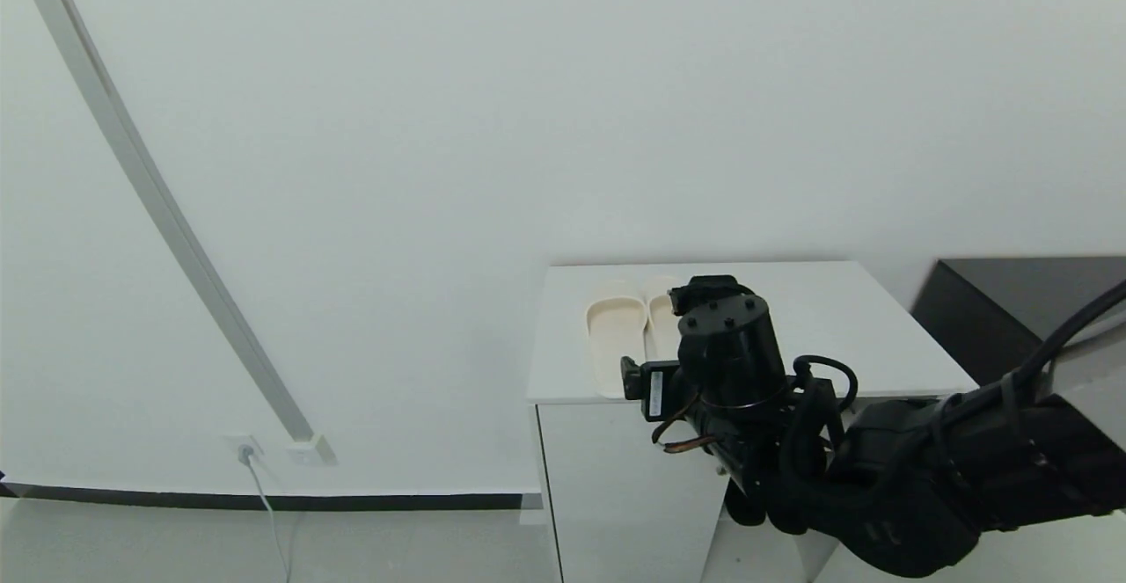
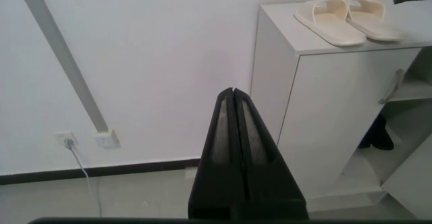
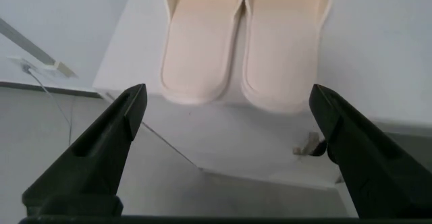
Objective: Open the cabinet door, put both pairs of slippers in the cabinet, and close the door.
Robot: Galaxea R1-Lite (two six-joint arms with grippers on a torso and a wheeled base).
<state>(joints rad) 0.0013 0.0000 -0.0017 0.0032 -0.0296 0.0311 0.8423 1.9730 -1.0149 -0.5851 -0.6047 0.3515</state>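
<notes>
Head view shows the pair of cream, open-toed foam slippers (image 1: 618, 337) lying side by side on the flat top of the white cabinet (image 1: 836, 319). They sit near its left front corner, heels towards me. My right arm reaches up in front of the cabinet, with my right gripper (image 3: 227, 92) held just above the top's front edge, next to the slippers. Its two black fingers (image 3: 111, 140) are spread wide, touching neither slipper and holding nothing. From the right wrist, both slipper heels lie in the gap between the fingers, a little beyond the tips.

My left gripper (image 2: 233, 96) sits well apart from the cabinet, off to its left and above the level of its top. Its fingers are pressed flat together with nothing between them. From the left wrist I see a closed white front panel with a pale handle (image 2: 391, 86) at its edge. Beside that panel the cabinet stands open, showing a white shelf (image 2: 415, 92) and something dark (image 2: 378, 133) below it that I cannot identify.

A grey strip (image 1: 158, 196) runs slantwise down the white wall to a wall socket (image 1: 244, 451) with a cable plugged in. A black piece of furniture (image 1: 1012, 302) stands to the cabinet's right.
</notes>
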